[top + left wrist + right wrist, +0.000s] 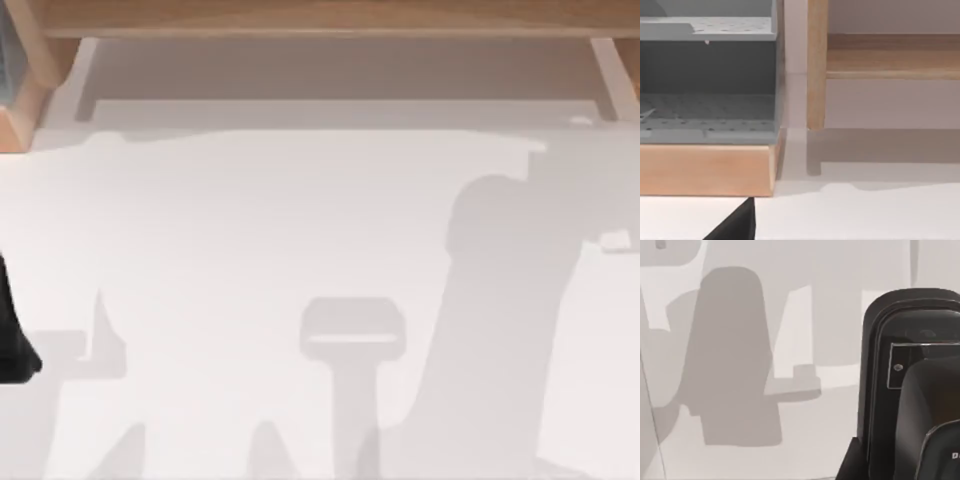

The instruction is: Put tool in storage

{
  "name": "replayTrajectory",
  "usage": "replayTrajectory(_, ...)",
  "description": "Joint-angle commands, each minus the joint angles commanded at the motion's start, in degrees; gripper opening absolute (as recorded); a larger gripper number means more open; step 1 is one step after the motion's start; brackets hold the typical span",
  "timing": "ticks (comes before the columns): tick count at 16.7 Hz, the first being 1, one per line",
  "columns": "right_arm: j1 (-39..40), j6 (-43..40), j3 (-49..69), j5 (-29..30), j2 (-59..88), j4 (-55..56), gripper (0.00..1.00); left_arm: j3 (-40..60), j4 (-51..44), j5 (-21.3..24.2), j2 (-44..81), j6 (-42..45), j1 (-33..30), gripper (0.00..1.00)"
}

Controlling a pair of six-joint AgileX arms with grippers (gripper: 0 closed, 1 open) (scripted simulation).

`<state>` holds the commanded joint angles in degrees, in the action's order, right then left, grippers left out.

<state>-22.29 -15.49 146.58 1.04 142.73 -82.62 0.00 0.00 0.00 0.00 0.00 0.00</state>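
No readable text, labels, or numbers

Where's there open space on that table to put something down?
The white table is bare across its middle, up to the wooden frame. Crowded along the left: grey storage rack, wooden post, left arm.

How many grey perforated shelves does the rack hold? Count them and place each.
2. The upper shelf sits near the top of the left wrist view; the lower shelf lies just above the wooden base. More may be hidden higher up.
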Motion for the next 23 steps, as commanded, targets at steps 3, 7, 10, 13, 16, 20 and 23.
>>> replayTrajectory(3, -0.38, 2.64, 0.66, 1.12, -3.83, -0.75, 0.00, 0.00, 0.00, 0.00, 0.00, 0.00, 0.00, 1.00)
replayTrajectory(7, 1.13, 2.53, -1.05, 1.01, -2.73, -0.59, 0.00, 0.00, 0.00, 0.00, 0.00, 0.00, 0.00, 1.00)
replayTrajectory(10, 1.46, -0.35, -3.24, 0.11, 1.68, 1.30, 0.00, 0.00, 0.00, 0.00, 0.00, 0.00, 0.00, 1.00)
replayTrajectory(13, 1.03, -3.09, -5.76, -0.50, 5.69, 2.88, 0.00, 0.00, 0.00, 0.00, 0.00, 0.00, 0.00, 1.00)
replayTrajectory(16, 0.76, -3.87, -6.88, -0.54, 6.71, 2.62, 0.00, 0.00, 0.00, 0.00, 0.00, 0.00, 0.00, 1.00)
replayTrajectory(20, 0.76, -3.87, -6.88, -0.54, 6.71, 2.62, 0.08, 0.00, 0.00, 0.00, 0.00, 0.00, 0.00, 1.00)
replayTrajectory(23, 0.76, -3.87, -6.88, -0.54, 6.71, 2.62, 0.30, 0.00, 0.00, 0.00, 0.00, 0.00, 0.00, 1.00)
